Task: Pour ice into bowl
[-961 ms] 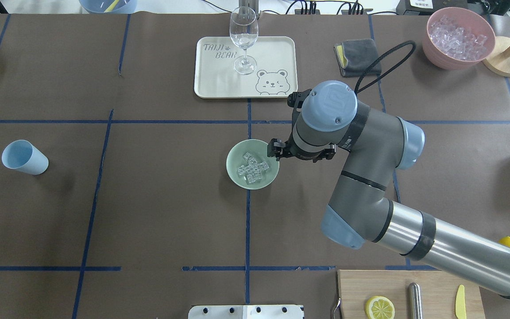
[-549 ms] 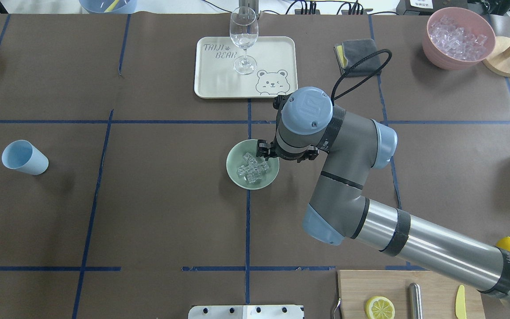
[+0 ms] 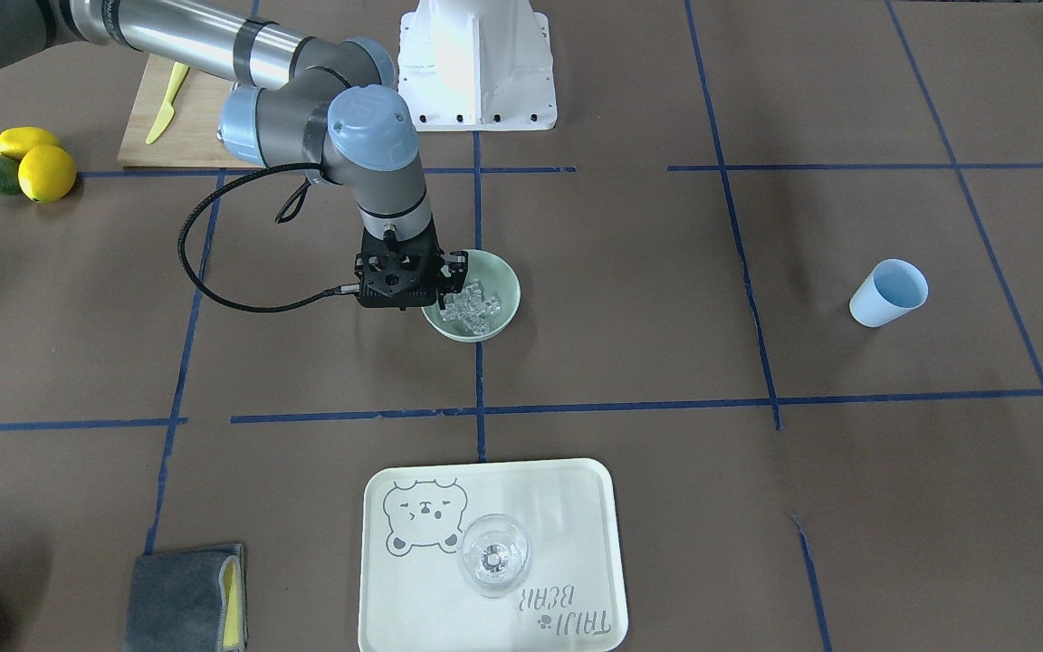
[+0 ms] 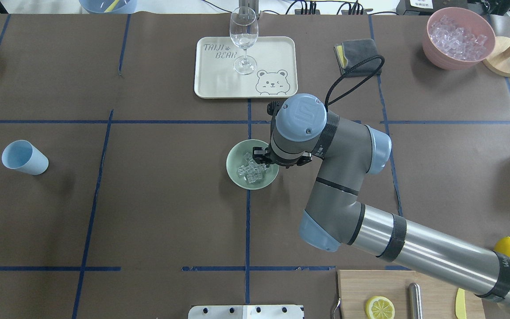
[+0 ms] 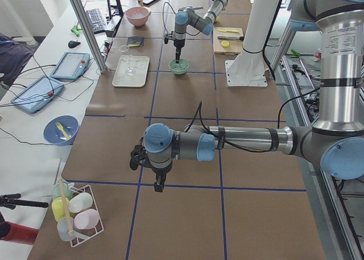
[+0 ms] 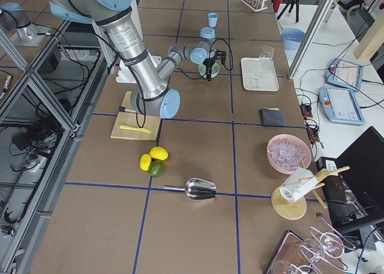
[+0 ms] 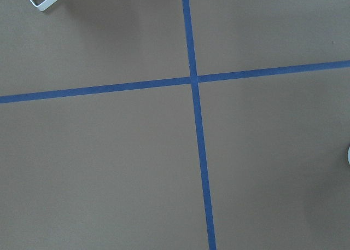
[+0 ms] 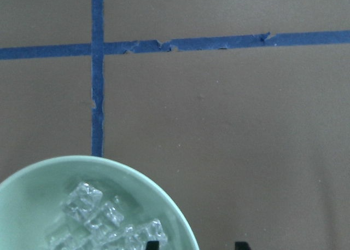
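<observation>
On the brown papered desk [image 4: 148, 199], a smooth round mint-green bowl [image 4: 233, 175] holds a heap of clear, glassy ice cubes [image 4: 250, 172]. My right gripper [image 8: 197, 245] has its fingers [image 8: 153, 245] spread astride the bowl's rim; whether the left gripper [image 5: 158, 186] is spread or pressed together I cannot tell.

Robotics lab, taped grid table [image 4: 148, 199], teach pendants [image 5: 69, 65]

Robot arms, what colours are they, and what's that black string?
The right arm is made of grey tubes with pale blue round caps, plus a shiny silver part with black bands. The right gripper is black. The string is a black cable looping from the wrist. The left arm matches.
</observation>
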Robot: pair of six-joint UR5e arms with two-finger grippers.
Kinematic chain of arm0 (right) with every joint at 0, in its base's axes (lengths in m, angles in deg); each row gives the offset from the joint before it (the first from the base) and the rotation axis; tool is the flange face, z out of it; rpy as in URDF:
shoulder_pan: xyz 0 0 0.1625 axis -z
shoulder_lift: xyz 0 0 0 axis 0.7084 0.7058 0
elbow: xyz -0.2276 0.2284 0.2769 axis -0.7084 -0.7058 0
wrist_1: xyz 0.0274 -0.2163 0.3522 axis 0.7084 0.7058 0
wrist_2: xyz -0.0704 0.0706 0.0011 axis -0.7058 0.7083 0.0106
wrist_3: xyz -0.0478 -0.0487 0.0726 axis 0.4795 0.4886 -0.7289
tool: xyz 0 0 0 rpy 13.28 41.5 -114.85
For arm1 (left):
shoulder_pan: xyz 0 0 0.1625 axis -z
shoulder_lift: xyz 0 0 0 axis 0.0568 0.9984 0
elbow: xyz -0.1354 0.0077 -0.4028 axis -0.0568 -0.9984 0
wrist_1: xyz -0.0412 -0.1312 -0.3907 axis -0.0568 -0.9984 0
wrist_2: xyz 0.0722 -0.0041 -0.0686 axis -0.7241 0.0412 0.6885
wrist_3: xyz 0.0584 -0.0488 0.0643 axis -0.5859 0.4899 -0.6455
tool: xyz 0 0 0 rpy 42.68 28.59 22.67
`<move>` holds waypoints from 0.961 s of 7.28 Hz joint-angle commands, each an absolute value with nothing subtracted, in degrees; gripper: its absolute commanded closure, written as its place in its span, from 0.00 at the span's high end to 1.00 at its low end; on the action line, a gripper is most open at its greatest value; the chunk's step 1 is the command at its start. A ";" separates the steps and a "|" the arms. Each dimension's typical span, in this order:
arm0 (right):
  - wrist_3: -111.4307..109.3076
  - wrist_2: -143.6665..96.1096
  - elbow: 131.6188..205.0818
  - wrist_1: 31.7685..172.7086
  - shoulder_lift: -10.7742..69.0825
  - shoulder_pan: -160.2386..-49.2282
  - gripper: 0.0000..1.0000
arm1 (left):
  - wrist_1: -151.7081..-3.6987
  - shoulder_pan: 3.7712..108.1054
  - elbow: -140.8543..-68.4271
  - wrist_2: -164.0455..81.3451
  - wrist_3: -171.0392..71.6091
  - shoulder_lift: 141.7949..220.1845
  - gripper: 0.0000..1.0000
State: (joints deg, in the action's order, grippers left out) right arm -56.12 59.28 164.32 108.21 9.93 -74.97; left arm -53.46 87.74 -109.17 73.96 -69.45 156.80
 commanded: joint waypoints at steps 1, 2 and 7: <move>-56.10 59.46 165.87 108.46 10.32 -74.90 0.33 | -53.80 87.71 -109.21 74.05 -69.46 156.74 1.00; -56.10 59.46 165.88 108.46 10.24 -74.90 0.29 | -53.80 87.71 -109.21 74.05 -69.46 156.74 1.00; -56.02 59.63 168.15 108.55 11.02 -74.98 0.00 | -53.80 87.71 -109.21 74.05 -69.46 156.74 1.00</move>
State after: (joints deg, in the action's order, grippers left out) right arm -56.08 59.44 166.72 108.49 10.69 -74.91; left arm -53.80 87.76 -109.21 74.05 -69.46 156.74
